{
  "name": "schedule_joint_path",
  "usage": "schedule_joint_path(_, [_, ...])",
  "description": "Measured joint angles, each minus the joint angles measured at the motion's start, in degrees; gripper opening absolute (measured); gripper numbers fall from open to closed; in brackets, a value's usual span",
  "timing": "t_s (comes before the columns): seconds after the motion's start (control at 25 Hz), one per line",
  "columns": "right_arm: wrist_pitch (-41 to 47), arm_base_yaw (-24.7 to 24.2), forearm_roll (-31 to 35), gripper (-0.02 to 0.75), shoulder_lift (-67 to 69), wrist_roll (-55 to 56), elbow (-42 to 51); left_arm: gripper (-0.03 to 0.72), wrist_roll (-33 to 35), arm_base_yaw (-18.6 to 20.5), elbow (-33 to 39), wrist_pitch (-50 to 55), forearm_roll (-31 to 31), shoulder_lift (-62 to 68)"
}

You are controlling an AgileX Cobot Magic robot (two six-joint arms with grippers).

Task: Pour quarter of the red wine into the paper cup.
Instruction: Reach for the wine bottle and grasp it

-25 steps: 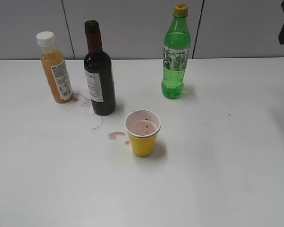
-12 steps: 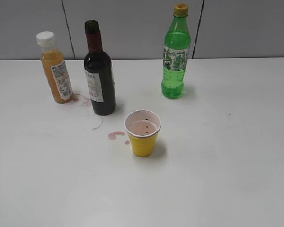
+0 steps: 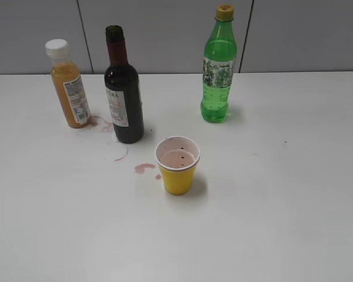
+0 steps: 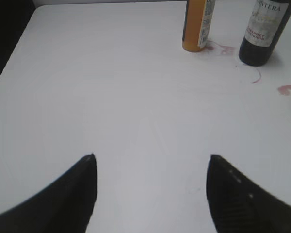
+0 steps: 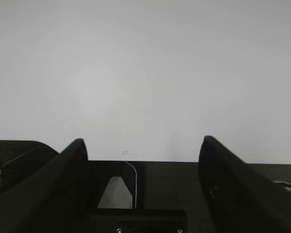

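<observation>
Dark glass with maroon neck foil and a white label, the red wine (image 3: pixel 123 94) is standing upright on the white table (image 3: pixel 270 205), uncapped. The paper cup (image 3: pixel 177 165) is sitting upright just in front of and to the right of the red wine, apart from it, its pink-stained inside facing up. Pink spills (image 3: pixel 145 168) are lying on the table between the two. The orange juice bottle (image 3: pixel 69 84) is standing to the left of the red wine, the green soda bottle (image 3: pixel 218 66) well off to its right. Neither arm is showing in the exterior view. The left pincer (image 4: pixel 151 167) is hovering spread and empty over bare table in front of the red wine; the right pincer (image 5: pixel 141 148) is also spread, holding nothing.
</observation>
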Motion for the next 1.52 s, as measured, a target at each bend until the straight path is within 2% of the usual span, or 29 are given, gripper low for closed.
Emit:
schedule_joint_path(0.24, [-3.77, 0.0, 0.0, 0.538, -16.28, 0.0, 7.28, 0.517, 0.0, 0.0, 0.0, 0.0, 0.0, 0.0])
schedule_joint_path(0.4, [-7.11, 0.0, 0.05, 0.538, -25.33, 0.0, 8.72, 0.517, 0.0, 0.0, 0.0, 0.0, 0.0, 0.0])
schedule_joint_path(0.64, [-7.48, 0.0, 0.05, 0.538, -33.52, 0.0, 8.72, 0.517, 0.0, 0.0, 0.0, 0.0, 0.0, 0.0])
schedule_joint_path(1.0, [-7.43, 0.05, 0.05, 0.537, -34.9, 0.0, 8.98, 0.517, 0.0, 0.0, 0.0, 0.0, 0.0, 0.0])
schedule_joint_path(1.24, [-7.43, 3.03, 0.05, 0.537, -34.9, 0.0, 8.98, 0.517, 0.0, 0.0, 0.0, 0.0, 0.0, 0.0])
schedule_joint_path(1.52, [-7.43, 3.36, 0.05, 0.535, -34.9, 0.0, 8.98, 0.517, -0.01, 0.0, 0.0, 0.0, 0.0, 0.0])
